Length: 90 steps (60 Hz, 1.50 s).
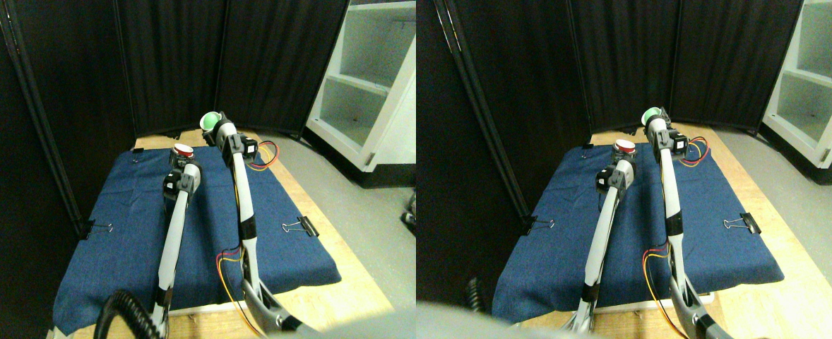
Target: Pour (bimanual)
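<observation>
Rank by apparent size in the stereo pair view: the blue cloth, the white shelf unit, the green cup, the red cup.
1. blue cloth, by far the largest.
2. white shelf unit, partly cut off by the frame.
3. green cup and red cup: both tiny, look alike, each at a manipulator's tip; no ranking.

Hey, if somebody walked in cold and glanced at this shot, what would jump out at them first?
Probably the two pale arms rising over the blue cloth, each with a cup at its tip. The right pincer carries a green cup held higher and farther back, while the left pincer carries a red cup lower and nearer. A white shelf unit stands out at the right against black curtains.
</observation>
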Available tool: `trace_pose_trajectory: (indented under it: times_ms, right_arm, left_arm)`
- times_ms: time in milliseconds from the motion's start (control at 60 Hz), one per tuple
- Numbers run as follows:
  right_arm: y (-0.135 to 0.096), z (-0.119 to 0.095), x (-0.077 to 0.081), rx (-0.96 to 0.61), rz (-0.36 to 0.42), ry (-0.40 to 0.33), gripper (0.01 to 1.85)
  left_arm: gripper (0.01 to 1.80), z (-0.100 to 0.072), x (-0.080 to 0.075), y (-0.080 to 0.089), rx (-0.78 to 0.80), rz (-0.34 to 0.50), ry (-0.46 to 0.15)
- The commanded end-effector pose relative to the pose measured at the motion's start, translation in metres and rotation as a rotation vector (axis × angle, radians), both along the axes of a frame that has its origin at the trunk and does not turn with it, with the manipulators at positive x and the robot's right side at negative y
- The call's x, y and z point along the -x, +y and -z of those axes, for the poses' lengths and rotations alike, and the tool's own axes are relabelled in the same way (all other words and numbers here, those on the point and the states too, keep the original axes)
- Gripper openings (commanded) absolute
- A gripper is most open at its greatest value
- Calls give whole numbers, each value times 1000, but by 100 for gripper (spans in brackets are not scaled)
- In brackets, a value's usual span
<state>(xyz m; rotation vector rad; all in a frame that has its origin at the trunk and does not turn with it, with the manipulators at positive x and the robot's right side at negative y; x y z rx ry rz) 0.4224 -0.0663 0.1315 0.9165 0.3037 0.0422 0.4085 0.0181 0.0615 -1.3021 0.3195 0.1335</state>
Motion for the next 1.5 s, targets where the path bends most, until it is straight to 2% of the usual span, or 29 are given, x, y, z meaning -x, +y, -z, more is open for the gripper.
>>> trace_pose_trajectory:
  times_ms: [17, 83, 183, 367, 517, 650, 867, 1067, 1500]
  right_arm:
    - [0, -6, -5, 39, -4, -52, 33]
    - [-1, -4, -7, 23, -34, -45, 33]
    - [0, -2, -9, 20, -6, -28, 33]
    - [2, -2, -8, 28, -16, -25, 33]
    - [4, -2, -10, 52, -47, -50, 33]
    - [5, -3, -10, 37, -45, -50, 33]
    - [8, -5, -8, 59, -55, -66, 33]
    - [10, -5, -6, 58, -42, -51, 33]
    - [13, -12, 2, 111, -56, -56, 33]
  left_arm:
    - [33, -8, -3, -1, 35, 2, -36]
    - [33, -8, -3, -1, 34, 8, -36]
    - [33, -9, -4, -3, 43, 12, -35]
    - [33, -14, -3, -8, 20, 33, -37]
    - [33, -14, -4, -9, 22, 46, -35]
    - [33, -21, -2, -12, 37, 50, -37]
    - [33, -26, -1, -13, 38, 68, -36]
    - [33, -34, 1, -16, 39, 112, -41]
    - [33, -34, 1, -19, 44, 101, -29]
